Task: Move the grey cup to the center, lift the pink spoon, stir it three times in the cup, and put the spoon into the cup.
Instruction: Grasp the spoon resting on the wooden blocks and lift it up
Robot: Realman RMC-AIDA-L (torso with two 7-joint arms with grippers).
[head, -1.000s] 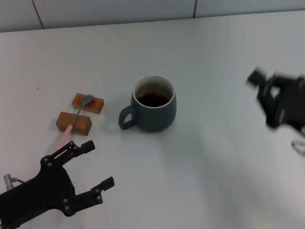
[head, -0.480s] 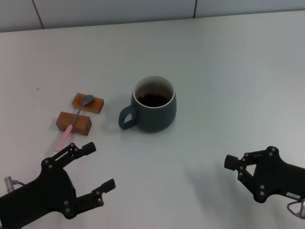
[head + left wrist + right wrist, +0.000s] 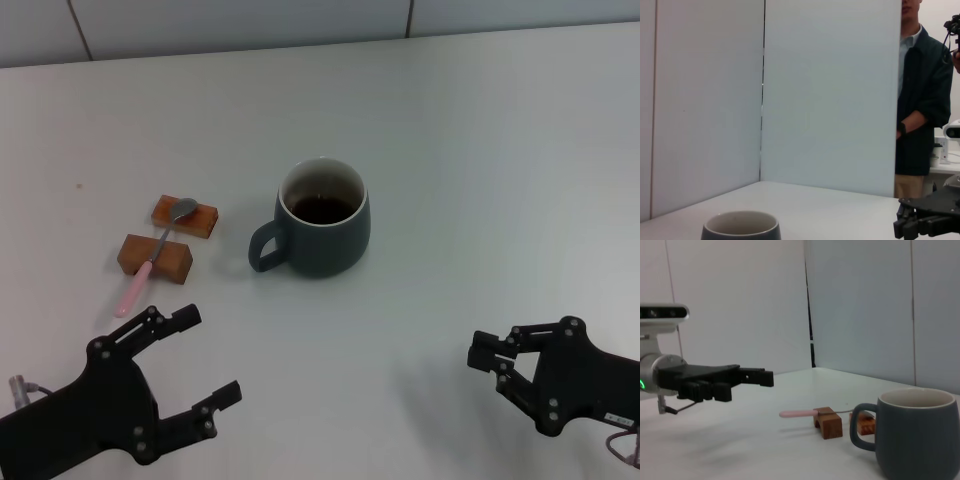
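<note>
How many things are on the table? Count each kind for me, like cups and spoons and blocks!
Cups: 1, the grey cup with dark drink in it.
Spoons: 1, the pink spoon lying across the blocks.
Wooden blocks: 2, one under the spoon's bowl, one under its handle.
Total: 4 things.

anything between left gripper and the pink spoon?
No. In the head view only bare table separates the open left gripper from the pink spoon, whose handle end lies just beside the upper finger.
</note>
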